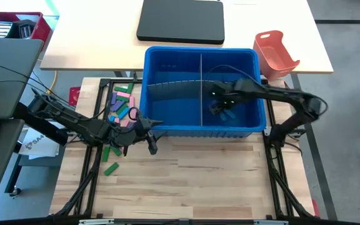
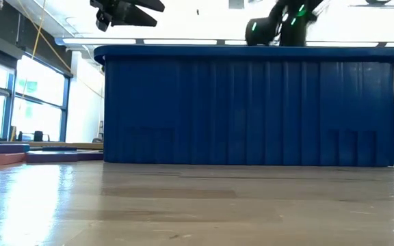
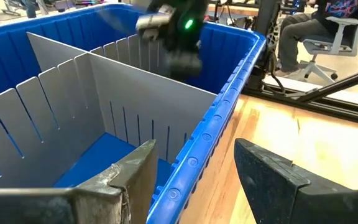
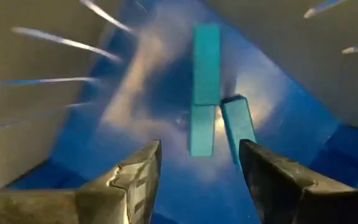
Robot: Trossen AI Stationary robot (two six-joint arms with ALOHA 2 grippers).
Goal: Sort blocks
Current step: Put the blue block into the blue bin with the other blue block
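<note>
A loose pile of blocks (image 1: 122, 107) in green, pink, purple and blue is seen on the counter (image 1: 186, 181) just beside the left wall of the blue bin (image 1: 167, 65). A few green blocks (image 1: 111, 168) lie apart from the pile, nearer the counter's front edge. In the right wrist view, teal blocks (image 4: 205, 68) are seen lying on the bin's blue floor; how many cannot be told because of the blur.

The bin is split into compartments by a grey slotted divider (image 1: 200, 87), and the teal blocks lie in the right-hand compartment. The right gripper (image 4: 199, 163) is lowered into that compartment, near the divider. Its fingers are parted, nothing is held between them, and the teal blocks are seen through the gap.

The left gripper (image 3: 194, 171) is held at the bin's front left corner, above the rim, with one finger over the inside and the other over the counter side. Its jaws are spread apart, and nothing is gripped in them.

Beyond the bin, an orange-red tray (image 1: 275, 53) stands near its right rear corner, and a black flat case (image 1: 181, 21) lies on the pale table behind. A seated person (image 3: 312, 28) on an office chair is visible in the left wrist view.
</note>
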